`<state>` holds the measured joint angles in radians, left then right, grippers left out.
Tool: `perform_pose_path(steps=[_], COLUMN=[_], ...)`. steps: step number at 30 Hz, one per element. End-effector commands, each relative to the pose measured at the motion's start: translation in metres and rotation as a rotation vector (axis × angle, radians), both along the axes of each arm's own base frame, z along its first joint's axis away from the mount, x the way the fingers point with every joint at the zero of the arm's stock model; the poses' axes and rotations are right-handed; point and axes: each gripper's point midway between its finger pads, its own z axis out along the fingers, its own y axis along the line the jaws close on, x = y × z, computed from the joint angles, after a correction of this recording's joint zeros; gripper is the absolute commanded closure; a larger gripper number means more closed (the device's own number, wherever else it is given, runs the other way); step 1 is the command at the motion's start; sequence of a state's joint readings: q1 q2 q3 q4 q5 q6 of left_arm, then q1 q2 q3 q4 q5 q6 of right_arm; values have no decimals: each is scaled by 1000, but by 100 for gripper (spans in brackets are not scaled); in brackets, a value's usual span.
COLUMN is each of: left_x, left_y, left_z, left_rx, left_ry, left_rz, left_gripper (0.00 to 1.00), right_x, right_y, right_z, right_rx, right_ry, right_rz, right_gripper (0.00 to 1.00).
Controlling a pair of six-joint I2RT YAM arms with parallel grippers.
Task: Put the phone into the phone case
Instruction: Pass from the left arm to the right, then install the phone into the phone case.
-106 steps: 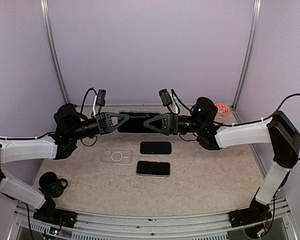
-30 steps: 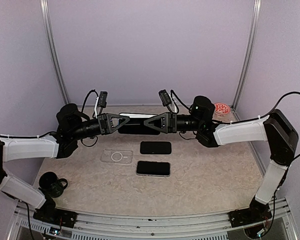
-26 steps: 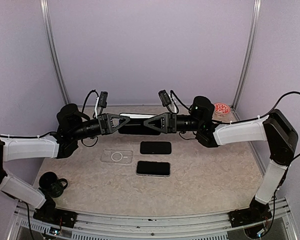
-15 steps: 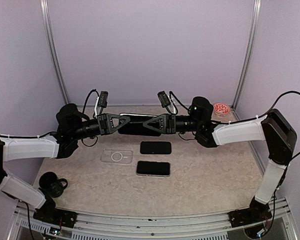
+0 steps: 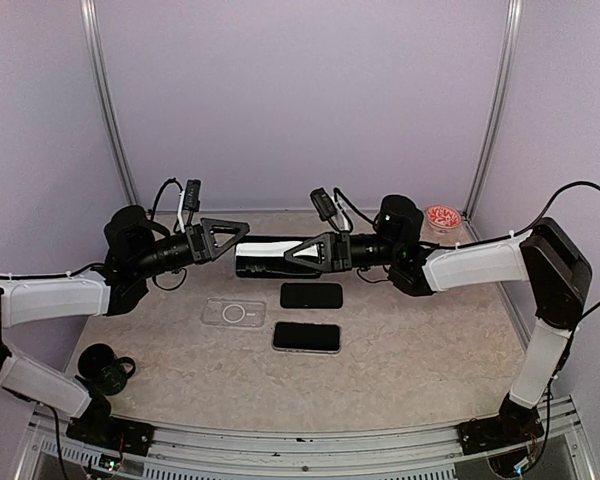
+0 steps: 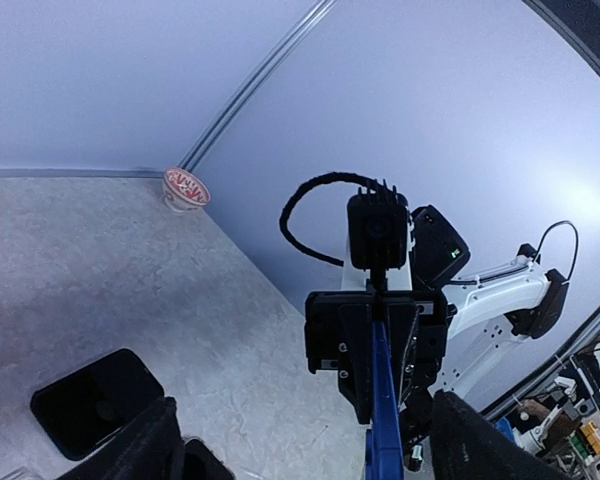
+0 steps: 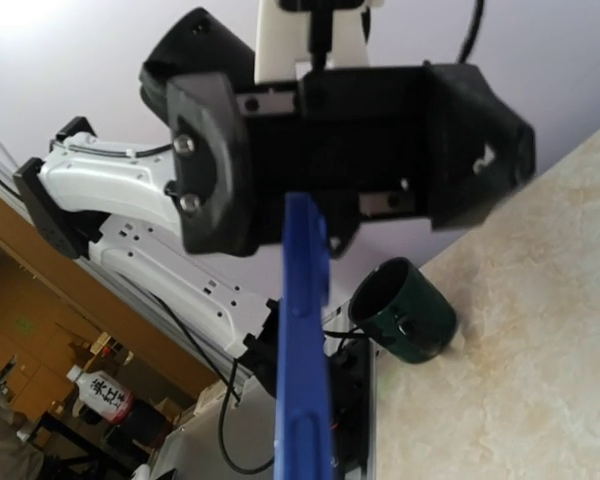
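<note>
The left claw has its fingers spread wide, touching nothing. Straight ahead of it the right claw faces back, clamped on a blue phone seen edge-on between the left fingers. Beside the left finger a black phone lies on the table; far ahead to the left sits a red-patterned bowl

Seen from above, the right end of the thin, dark, blue-edged flat slab is hidden in the right gripper, which is clamped on it. Whether it is a phone or a case cannot be told. Both wrist views show it edge-on and blurred (just a plain blue strip), running off the lower picture edge. The left gripper appears only as two blurred dark fingers set wide apart, cut by that same edge. At near left, the dark green ceramic mug is partly covered by the left arm.
</note>
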<state>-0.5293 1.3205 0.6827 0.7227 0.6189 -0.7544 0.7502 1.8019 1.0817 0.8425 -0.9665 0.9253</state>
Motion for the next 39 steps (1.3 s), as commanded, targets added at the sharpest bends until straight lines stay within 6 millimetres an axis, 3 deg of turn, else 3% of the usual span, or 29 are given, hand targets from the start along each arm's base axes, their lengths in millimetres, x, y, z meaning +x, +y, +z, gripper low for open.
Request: perform_pose_path(steps=[1,4,10,18,29,39], left_x=[8,18,38,43,52,64], left_y=[22,36,73,111,136,139], left_z=[-7,-19,-54,-104,-156,-199], left_rx=[31,79,184,269,331,343], left_ry=[18,58,195,351,504,613], left_rz=[99,182,384,524,598,611], left_gripper=[10,1,1,1,1,2], right_x=[6,16,37,50,67,76], right_y=[-5,-6,-3,4,19,44], right_z=[10,1,-23,-43,-67,-95], right_rx=[4,-41,-168,-226,-307,-374], right_ry=[-29,-28,23,148,317,440], right_rz=[-47,-100,-191,-219,-231,-207], right_gripper=[100,100,100,100,100,100])
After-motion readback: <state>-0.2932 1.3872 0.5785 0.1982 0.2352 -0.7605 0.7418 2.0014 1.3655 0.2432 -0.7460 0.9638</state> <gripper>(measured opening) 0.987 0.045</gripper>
